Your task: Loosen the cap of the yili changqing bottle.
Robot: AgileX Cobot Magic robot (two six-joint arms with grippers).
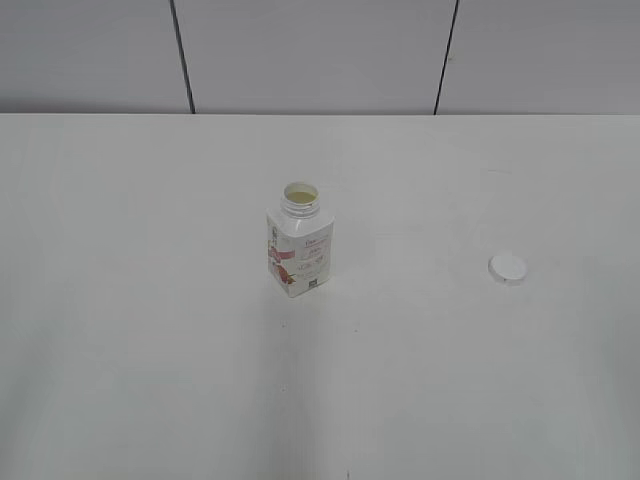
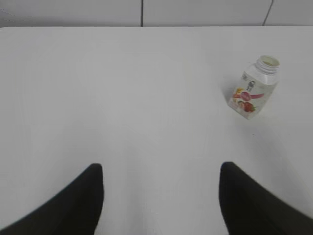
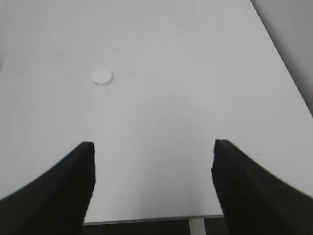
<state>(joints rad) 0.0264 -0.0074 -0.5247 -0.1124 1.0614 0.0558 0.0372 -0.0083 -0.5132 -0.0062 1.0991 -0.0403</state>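
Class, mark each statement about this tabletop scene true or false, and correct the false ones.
1. The cap is screwed onto the yili changqing bottle. False: it lies on the table, apart from the bottle, to its right in the exterior view.
2. The bottle stands upright with its neck open. True.
3. The left gripper grips the bottle. False: it is open, holding nothing, away from the bottle.
4. The right gripper is open and empty. True.
5. The cap is red. False: it is white.
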